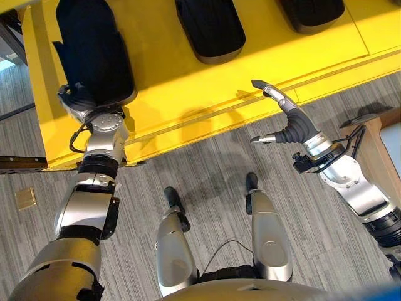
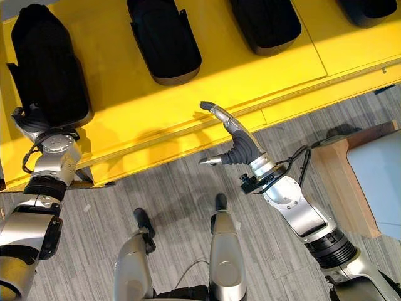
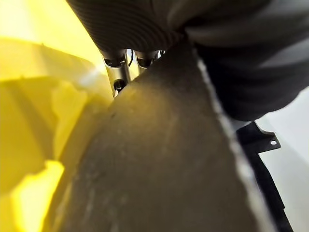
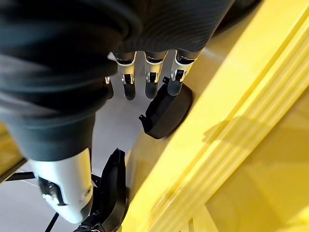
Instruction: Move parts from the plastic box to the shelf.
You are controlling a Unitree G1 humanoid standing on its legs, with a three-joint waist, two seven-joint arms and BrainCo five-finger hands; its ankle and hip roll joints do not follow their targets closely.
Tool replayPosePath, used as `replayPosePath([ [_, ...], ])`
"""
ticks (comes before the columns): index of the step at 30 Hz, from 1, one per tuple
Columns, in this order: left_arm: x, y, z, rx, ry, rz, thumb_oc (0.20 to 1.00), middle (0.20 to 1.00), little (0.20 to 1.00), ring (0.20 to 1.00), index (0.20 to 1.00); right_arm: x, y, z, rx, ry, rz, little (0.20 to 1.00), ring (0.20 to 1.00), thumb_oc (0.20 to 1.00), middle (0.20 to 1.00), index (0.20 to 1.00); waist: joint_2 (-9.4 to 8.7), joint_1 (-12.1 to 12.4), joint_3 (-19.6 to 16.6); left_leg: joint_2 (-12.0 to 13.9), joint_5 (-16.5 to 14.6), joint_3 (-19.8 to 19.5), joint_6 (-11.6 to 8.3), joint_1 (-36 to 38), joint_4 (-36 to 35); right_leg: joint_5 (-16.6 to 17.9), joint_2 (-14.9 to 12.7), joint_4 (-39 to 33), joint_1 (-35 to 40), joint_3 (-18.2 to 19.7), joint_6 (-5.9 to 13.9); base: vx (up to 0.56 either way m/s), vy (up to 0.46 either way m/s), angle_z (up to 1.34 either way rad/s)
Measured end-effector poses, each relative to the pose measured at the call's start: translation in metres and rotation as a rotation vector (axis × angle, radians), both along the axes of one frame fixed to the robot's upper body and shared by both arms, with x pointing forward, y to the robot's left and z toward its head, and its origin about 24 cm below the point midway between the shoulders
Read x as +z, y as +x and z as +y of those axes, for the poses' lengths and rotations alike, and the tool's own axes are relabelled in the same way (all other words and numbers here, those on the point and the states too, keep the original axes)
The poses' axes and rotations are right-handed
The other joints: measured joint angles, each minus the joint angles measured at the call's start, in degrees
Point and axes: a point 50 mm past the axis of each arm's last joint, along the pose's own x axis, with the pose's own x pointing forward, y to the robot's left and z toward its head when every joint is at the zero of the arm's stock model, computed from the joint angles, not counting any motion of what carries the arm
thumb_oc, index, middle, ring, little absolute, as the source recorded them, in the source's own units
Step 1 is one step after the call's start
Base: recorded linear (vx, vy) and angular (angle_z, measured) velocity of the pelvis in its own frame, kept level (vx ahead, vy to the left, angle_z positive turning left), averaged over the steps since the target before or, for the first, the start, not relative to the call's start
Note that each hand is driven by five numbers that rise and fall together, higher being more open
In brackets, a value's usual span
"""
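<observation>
Left hand [image 1: 76, 95] holding the near end of the leftmost black part [image 1: 94, 47] just above the yellow shelf [image 1: 188, 94], dark cover up; fingers tucked behind the part's edge, so cannot tell whether curled on it or straight — close up, part's grey-brown surface [image 3: 159, 159] pressed right under the fingers [image 3: 120, 72]. Further right of that hand, a second black part [image 1: 210, 28] lying on the shelf, well apart from it; beyond that, a third black part [image 1: 311, 14] at the far edge. Right hand [image 1: 289, 119] raised over the shelf's front lip, spread wide with fingers straight and thumb out, nothing in it; just beyond its fingertips [image 4: 150, 89] — a black part [image 4: 166, 111] on the yellow surface. Grey striped carpet [image 1: 207, 163] below both hands; pale wooden frame [image 2: 338, 182] off to the right of the right hand.
</observation>
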Motion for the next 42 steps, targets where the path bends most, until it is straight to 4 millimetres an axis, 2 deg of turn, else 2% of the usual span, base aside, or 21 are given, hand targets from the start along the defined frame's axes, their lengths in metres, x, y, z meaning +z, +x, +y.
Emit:
replayPosePath([
  [9, 0.003, -0.004, 0.018, 0.041, -0.024, 0.031, 0.200, 0.200, 0.200, 0.200, 0.200, 0.007, -0.003, 0.004, 0.014, 0.004, -0.021, 1.000, 1.000, 1.000, 1.000, 1.000, 0.39, 0.12, 0.27, -0.02, 0.00, 0.11, 0.00, -0.26, -0.04, 0.00, 0.00, 0.01, -0.38, 0.16, 0.00, 0.00, 0.000, 0.00],
  [18, 0.005, -0.003, 0.018, 0.022, -0.024, 0.028, 0.200, 0.200, 0.200, 0.200, 0.200, 0.010, 0.000, 0.004, 0.003, 0.017, -0.016, 1.000, 1.000, 1.000, 1.000, 1.000, 0.30, 0.48, 0.32, -0.02, -0.02, 0.08, -0.02, -0.75, 0.02, -0.02, 0.00, 0.19, -0.98, 0.18, -0.01, 0.00, 0.000, 0.00],
  [19, 0.007, -0.002, 0.018, 0.020, -0.025, 0.023, 0.529, 0.529, 0.529, 0.529, 0.529, 0.010, 0.000, 0.003, 0.000, 0.013, -0.017, 1.000, 1.000, 1.000, 1.000, 1.000, 0.26, 0.45, 0.34, -0.02, -0.02, 0.10, -0.02, -0.81, 0.03, -0.05, 0.00, 0.31, -1.11, 0.21, -0.03, 0.00, 0.000, 0.00],
  [20, 0.008, -0.002, 0.017, 0.019, -0.027, 0.018, 0.649, 0.649, 0.649, 0.649, 0.649, 0.011, 0.000, 0.002, -0.004, 0.005, -0.018, 1.000, 1.000, 1.000, 1.000, 1.000, 0.24, 0.48, 0.35, -0.02, -0.02, 0.15, -0.02, -0.89, 0.03, -0.07, 0.00, 0.36, -1.25, 0.27, -0.03, 0.00, 0.000, 0.00],
  [21, 0.011, 0.000, 0.016, 0.016, -0.031, 0.007, 1.000, 1.000, 1.000, 1.000, 1.000, 0.011, 0.000, -0.001, -0.012, -0.014, -0.020, 1.000, 1.000, 1.000, 1.000, 1.000, 0.17, 0.57, 0.40, -0.03, -0.02, 0.26, -0.02, -0.93, 0.05, -0.07, 0.00, 0.48, -1.45, 0.43, -0.03, 0.00, 0.000, 0.00],
  [26, 0.020, 0.003, 0.014, 0.002, -0.031, -0.018, 1.000, 1.000, 1.000, 1.000, 1.000, 0.012, 0.000, -0.002, -0.019, -0.021, -0.022, 1.000, 1.000, 1.000, 1.000, 1.000, 0.12, 0.14, 0.42, -0.02, -0.06, 0.32, -0.05, -0.92, 0.19, -0.07, 0.01, 0.54, -1.49, 0.53, -0.04, 0.00, 0.000, 0.00],
  [42, 0.027, 0.003, 0.013, 0.025, -0.055, -0.073, 1.000, 1.000, 1.000, 1.000, 1.000, 0.012, 0.000, -0.005, -0.028, -0.031, -0.026, 1.000, 1.000, 1.000, 1.000, 1.000, 0.03, -0.27, 0.45, 0.04, -0.49, 0.42, 0.02, -0.90, 1.00, -0.06, 0.01, 0.85, -1.39, 0.82, -0.03, 0.00, 0.000, 0.00],
])
